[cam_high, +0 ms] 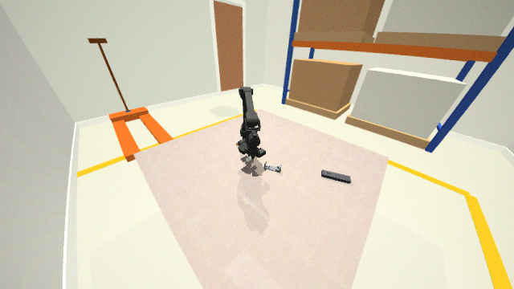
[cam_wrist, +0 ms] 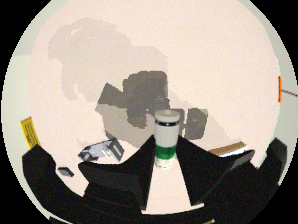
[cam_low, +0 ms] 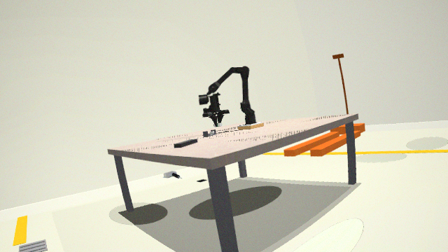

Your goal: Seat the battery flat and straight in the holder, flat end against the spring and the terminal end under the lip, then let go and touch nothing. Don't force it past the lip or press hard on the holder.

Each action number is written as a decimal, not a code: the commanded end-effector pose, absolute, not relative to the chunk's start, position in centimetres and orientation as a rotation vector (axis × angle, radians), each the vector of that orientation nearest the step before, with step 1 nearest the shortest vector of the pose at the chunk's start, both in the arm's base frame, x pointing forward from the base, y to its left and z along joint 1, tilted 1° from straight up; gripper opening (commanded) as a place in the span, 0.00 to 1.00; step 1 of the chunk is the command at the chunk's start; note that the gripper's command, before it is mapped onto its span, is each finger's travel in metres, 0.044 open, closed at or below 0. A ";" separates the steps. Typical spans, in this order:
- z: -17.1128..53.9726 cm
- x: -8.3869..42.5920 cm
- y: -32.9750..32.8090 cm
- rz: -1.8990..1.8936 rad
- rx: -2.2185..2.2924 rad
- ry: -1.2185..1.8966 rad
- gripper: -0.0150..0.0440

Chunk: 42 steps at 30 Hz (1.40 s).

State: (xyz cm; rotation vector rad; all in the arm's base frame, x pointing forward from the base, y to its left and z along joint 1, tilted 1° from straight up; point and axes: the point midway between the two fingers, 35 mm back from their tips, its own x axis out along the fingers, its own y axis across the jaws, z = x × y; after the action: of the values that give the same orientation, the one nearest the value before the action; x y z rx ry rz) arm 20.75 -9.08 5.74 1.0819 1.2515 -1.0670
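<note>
Warehouse shelving and an orange pallet jack [cam_high: 132, 130] frame a pale pink table [cam_low: 280, 134] on which the work takes place. At the centre, the battery [cam_wrist: 166, 137], a pale cylinder with a green band, stands nearly on end between the dark fingers of the gripper [cam_wrist: 166, 163], which is closed narrowly on it, as the wrist view shows. From the exterior view the gripper [cam_low: 218, 122] appears to hang just above the table top, so the battery seems lifted clear rather than resting on the surface, though the gap is small. The holder [cam_high: 273, 168], a small grey metal fitting, lies on the table just beside the gripper's shadow, and in the wrist view it sits down and to the left of the battery, apart from it. A flat black bar [cam_high: 336, 176] lies well apart to the side and has no part in the job. Judged from this, the pickup is done; what remains is carrying the battery across, laying it level and in line with the holder, sliding the flat end to the spring, tucking the terminal end gently under the lip, and releasing.
</note>
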 end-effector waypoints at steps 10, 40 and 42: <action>7.7 23.6 -7.6 -0.721 0.730 1.408 0.39; 9.8 31.9 -0.2 0.448 -0.463 1.484 0.39; 9.8 31.9 -0.2 0.444 -0.460 1.485 0.39</action>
State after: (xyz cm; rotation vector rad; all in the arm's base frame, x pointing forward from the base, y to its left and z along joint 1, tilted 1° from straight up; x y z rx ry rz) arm 31.61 -0.43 9.62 -0.4352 1.4942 0.4189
